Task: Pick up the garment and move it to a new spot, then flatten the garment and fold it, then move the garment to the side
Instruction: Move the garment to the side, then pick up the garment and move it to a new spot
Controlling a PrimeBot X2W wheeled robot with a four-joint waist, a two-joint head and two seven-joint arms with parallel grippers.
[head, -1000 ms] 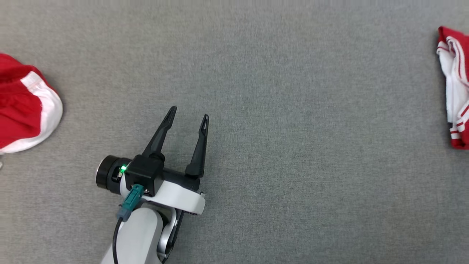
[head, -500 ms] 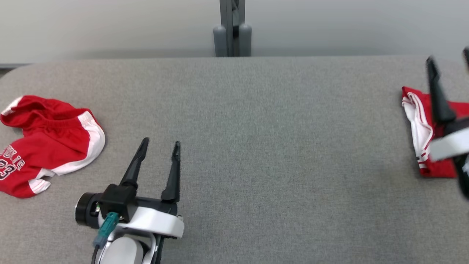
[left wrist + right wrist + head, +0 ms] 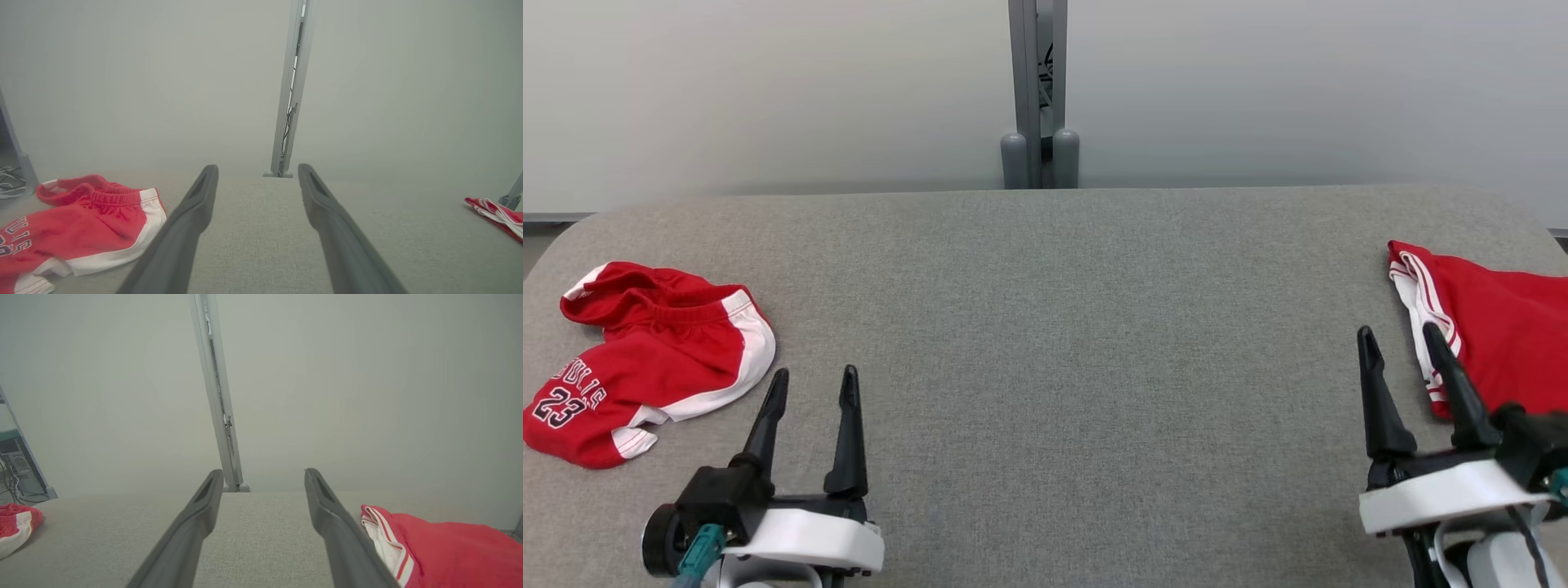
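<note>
- Two grippers, both with jaws spread wide and nothing between them: the left gripper (image 3: 814, 371) sits on the near side, left of the grey post (image 3: 1033, 90), and the right gripper (image 3: 1396, 329) sits on the near side, far right of the post.
- Grey cloth-covered table (image 3: 1045, 327) lies under both, and the post stands behind the middle of its far edge.
- Crumpled red shorts (image 3: 654, 359) with white trim lie far left of the post, near the left gripper but apart from it. The numerals "23" read clearly; the lettering above them is partly folded under.
- Folded red garment (image 3: 1494, 327) with a white striped edge lies far right of the post, just beside the right gripper's fingers — whether they touch, I cannot tell.
</note>
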